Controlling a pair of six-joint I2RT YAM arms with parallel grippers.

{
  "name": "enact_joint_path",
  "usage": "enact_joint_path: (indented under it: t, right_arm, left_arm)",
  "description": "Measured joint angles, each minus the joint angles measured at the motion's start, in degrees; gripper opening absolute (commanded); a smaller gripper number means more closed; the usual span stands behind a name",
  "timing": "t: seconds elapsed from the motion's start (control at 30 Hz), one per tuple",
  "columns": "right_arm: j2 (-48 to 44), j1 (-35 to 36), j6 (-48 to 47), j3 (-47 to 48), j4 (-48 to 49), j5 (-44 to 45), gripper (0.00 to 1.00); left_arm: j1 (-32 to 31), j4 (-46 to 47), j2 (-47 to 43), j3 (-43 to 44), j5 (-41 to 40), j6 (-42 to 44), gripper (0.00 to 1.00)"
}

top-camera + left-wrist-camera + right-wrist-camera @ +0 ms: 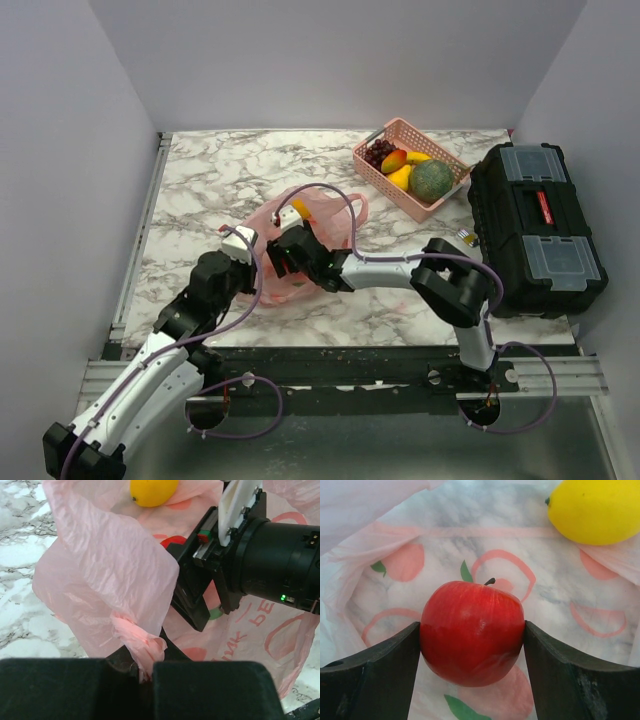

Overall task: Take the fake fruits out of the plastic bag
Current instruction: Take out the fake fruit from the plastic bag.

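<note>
The translucent pink plastic bag (pixel 322 222) lies mid-table. My left gripper (pixel 243 258) is shut on a bunched edge of the bag (pixel 142 647) and holds it up. My right gripper (pixel 283 258) reaches inside the bag and is shut on the red apple (pixel 472 632), both fingers (pixel 385 665) touching its sides. A yellow round fruit (pixel 594 510) lies in the bag beyond the apple; it also shows in the left wrist view (pixel 152 491) and in the top view (pixel 301 209). Grapes (pixel 378 152), a yellow-orange fruit (pixel 394 160), a banana (pixel 401 177) and the green melon (pixel 431 180) sit in the pink basket.
The rigid pink lattice basket (pixel 405 130) stands at the back right. A black toolbox (pixel 535 225) sits at the right edge. Grey walls enclose the marble table (pixel 220 170).
</note>
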Motion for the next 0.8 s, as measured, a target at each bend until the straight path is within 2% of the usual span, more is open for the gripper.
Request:
enact_joint_path:
  t: [0.17, 0.4, 0.6, 0.8]
  right_arm:
    - [-2.9, 0.0, 0.0, -2.9, -0.2, -1.0, 0.1]
    - [-13.8, 0.0, 0.1, -6.1, 0.5, -3.1, 0.01]
    - [-23.4, 0.0, 0.3, -8.9, 2.3, -4.3, 0.01]
    - [-28.7, 0.0, -2.2, -9.4, 2.2, -4.4, 0.0]
  left_arm:
    - [0.3, 0.0, 0.7, 0.2, -0.1, 0.0, 0.0]
    - [0.3, 0.0, 1.2, 0.2, -1.7, 0.0, 0.0]
    - [0.3, 0.0, 1.3, 0.2, -3.1, 0.0, 0.0]
    - [0.3, 0.0, -0.1, 0.2, -4.6, 0.0, 0.0]
